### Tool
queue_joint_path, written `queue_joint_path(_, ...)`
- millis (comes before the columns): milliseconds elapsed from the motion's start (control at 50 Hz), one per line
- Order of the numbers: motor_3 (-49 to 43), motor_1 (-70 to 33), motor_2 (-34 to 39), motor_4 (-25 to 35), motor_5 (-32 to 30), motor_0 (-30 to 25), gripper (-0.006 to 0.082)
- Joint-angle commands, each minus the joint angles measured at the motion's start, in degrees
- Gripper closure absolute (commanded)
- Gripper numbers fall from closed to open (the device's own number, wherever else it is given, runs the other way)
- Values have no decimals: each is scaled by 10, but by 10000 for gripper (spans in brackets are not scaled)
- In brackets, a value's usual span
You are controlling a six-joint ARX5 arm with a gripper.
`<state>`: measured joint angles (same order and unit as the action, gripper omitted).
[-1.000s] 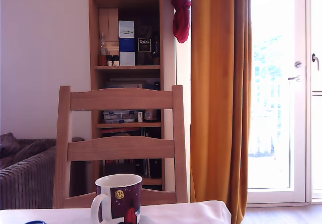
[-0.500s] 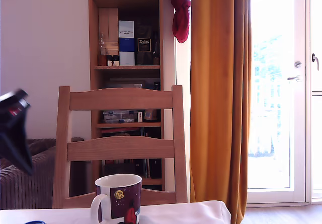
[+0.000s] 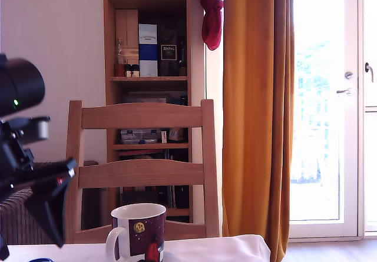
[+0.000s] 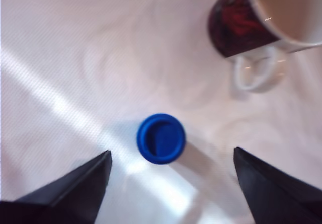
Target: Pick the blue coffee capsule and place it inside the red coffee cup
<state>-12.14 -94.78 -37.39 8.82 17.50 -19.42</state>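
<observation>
The blue coffee capsule (image 4: 161,138) stands on the white tablecloth, seen from above as a round blue disc. In the exterior view only a blue sliver of the capsule (image 3: 40,260) shows at the bottom edge. My gripper (image 4: 171,151) hangs above the capsule, open, with its two dark fingers (image 4: 75,194) spread wide to either side and nothing between them. The red coffee cup (image 3: 138,232) stands upright to the capsule's right in the exterior view, with a white rim, white handle (image 4: 256,73) and empty white interior. In that view my black gripper (image 3: 50,215) points down at the left.
A wooden chair (image 3: 141,168) stands behind the table (image 3: 224,247). Further back are a bookshelf (image 3: 147,68), an orange curtain (image 3: 256,109) and a bright glass door (image 3: 324,97). A sofa arm (image 3: 23,221) sits at the exterior view's left.
The arm has come into the exterior view from the left and moved down and rightward toward the table. The cup has not moved.
</observation>
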Motion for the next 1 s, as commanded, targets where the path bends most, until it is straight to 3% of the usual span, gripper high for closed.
queue_joint_path(0, 1, -23, -14, -3, -10, -3, 56)
queue_joint_path(740, 4, -125, -56, -17, -14, -11, 77)
queue_joint_path(840, 1, -125, -61, -16, -14, -11, 157)
queue_joint_path(980, 0, -125, -63, -8, -14, -11, 422)
